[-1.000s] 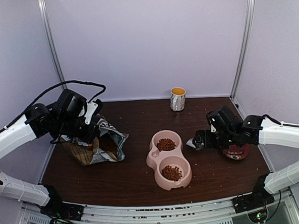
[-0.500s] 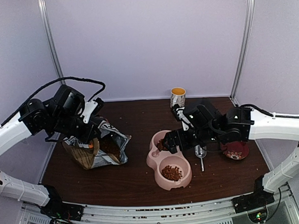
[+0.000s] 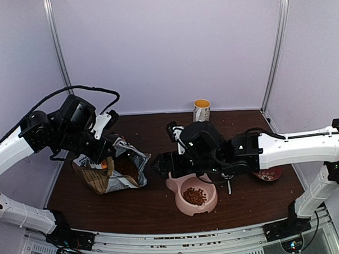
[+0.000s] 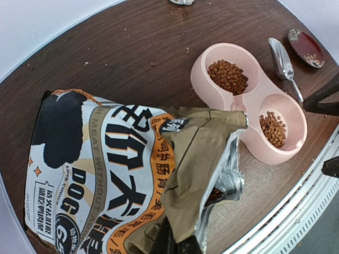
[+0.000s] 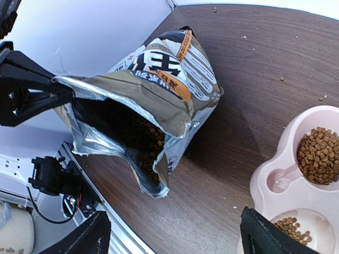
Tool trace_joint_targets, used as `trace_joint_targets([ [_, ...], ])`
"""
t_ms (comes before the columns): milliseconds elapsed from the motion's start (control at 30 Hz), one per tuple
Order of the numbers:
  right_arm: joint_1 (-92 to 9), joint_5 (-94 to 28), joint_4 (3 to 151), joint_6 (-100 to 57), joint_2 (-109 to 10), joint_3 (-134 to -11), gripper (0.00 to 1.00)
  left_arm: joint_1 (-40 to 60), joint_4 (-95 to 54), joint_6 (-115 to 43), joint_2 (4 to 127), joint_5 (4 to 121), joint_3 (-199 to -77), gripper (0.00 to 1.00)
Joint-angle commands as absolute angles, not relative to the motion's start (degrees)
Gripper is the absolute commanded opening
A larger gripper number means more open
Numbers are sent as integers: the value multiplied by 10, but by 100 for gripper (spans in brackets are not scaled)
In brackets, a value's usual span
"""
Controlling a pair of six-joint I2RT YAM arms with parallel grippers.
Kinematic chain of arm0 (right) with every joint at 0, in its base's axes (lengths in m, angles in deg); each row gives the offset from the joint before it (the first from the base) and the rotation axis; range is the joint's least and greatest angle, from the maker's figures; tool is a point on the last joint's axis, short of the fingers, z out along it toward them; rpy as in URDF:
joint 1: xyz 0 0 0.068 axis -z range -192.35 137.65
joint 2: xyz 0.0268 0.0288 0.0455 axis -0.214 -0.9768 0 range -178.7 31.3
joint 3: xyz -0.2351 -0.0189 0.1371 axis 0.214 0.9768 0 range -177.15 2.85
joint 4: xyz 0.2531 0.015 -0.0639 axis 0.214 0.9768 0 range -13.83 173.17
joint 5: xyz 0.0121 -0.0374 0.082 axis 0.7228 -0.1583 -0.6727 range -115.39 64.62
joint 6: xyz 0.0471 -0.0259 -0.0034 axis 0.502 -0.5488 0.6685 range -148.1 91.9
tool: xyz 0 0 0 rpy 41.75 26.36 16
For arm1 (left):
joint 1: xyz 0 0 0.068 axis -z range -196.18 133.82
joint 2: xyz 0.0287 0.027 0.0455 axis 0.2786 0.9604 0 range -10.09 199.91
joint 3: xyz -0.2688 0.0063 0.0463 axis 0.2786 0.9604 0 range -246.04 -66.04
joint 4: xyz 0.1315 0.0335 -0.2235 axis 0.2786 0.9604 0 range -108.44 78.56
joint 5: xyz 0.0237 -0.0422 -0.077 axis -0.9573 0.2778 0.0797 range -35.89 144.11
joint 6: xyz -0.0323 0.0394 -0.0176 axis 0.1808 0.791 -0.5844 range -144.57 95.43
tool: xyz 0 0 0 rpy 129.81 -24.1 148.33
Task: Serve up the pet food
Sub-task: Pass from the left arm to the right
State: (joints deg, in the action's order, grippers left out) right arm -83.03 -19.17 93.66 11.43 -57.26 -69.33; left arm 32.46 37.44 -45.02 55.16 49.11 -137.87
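Your dark wooden table (image 3: 156, 203) bears the food bag (image 3: 107, 175) beneath your left gripper (image 4: 177, 241); rightward of your right gripper (image 3: 161, 164) sit the pink double bowl (image 4: 248, 99), metal scoop (image 4: 280, 55), red dish (image 4: 306, 47); mug (image 3: 201, 112) beyond.

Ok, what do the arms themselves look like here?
Both the left arm and right arm have white tubular link covers joined by bulky black joints. A black cable loops off the left one. The right fingers are plain black wedges.

left gripper (image 4: 175, 239) pinched shut; right gripper (image 5: 175, 216) outstretched, spread wide
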Motion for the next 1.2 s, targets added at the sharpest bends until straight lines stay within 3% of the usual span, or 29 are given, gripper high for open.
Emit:
trace_joint_targets([
  [0,-837,-186,812,187,-591,-670,86,332,274,-456,518,504,-1392,0],
  [500,-837,-213,706,318,-672,-673,73,332,244,-450,501,502,-1352,0],
  [900,-829,-203,726,354,-743,-718,58,332,238,-451,490,506,-1339,0],
  [1167,-816,-208,713,363,-784,-746,38,332,236,-446,480,509,-1324,0],
])
